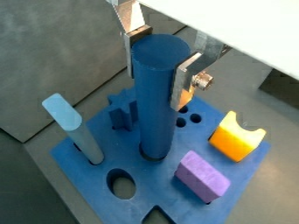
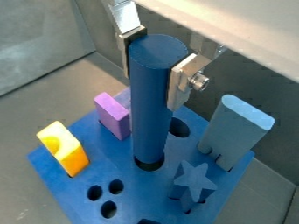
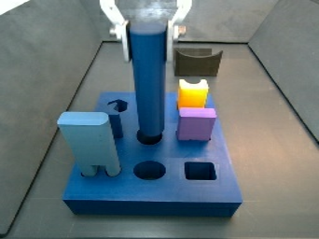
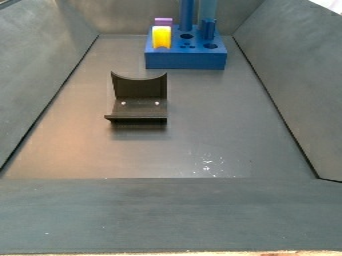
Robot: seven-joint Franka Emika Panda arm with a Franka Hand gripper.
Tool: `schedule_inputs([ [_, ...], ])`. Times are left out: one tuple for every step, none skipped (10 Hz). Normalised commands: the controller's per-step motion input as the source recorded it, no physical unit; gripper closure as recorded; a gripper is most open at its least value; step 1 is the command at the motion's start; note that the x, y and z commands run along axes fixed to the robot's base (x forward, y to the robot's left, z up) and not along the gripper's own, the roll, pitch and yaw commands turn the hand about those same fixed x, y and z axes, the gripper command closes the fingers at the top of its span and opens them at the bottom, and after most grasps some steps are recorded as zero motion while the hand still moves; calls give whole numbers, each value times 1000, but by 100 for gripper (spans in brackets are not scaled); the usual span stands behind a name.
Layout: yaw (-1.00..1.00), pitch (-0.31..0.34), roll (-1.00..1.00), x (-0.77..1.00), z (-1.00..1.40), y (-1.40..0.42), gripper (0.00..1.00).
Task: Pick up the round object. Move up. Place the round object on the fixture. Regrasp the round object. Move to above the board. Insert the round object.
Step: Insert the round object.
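Wrist views: gripper (image 1: 158,61) fingers pinch the top of the round object (image 1: 156,96), upright, lower end just above a round hole of the board (image 1: 87,179). Side view: peg (image 3: 147,79) held vertical beside the purple block (image 3: 196,123). Fixture (image 4: 138,100) empty, well apart. Judgement: insertion about to begin; keep peg plumb, press straight down, then release.

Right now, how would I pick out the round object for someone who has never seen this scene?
Find the board, the thick blue block with holes in its top. Near its middle a tall dark blue cylinder is held upright with its lower end just above a round hole: the round object, its top between the jaws of the gripper. Unlike the pale blue rounded block and the purple block beside it, it is plain, round and darkest.
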Motion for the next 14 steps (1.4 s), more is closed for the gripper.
schedule_inputs([
  [20, -20, 30, -11, -271, -123, 100],
  [0, 0, 39, 0, -189, -26, 100],
  [0, 6, 56, 0, -117, 0, 100],
  [0, 54, 101, 0, -74, 0, 100],
  [0, 36, 79, 0, -97, 0, 100],
  [0, 33, 41, 0, -89, 0, 100],
  [0, 34, 0, 29, -26, 0, 100],
  [0, 50, 0, 60, -11, 6, 100],
  [0, 60, 0, 43, -6, 54, 100],
  [0, 70, 21, 46, -29, 74, 100],
  [0, 73, 34, 71, -57, 69, 100],
  [0, 61, 30, 66, -77, 37, 100],
  [0, 37, 16, 69, -143, 0, 100],
  [0, 11, 0, 80, -203, 0, 100],
])
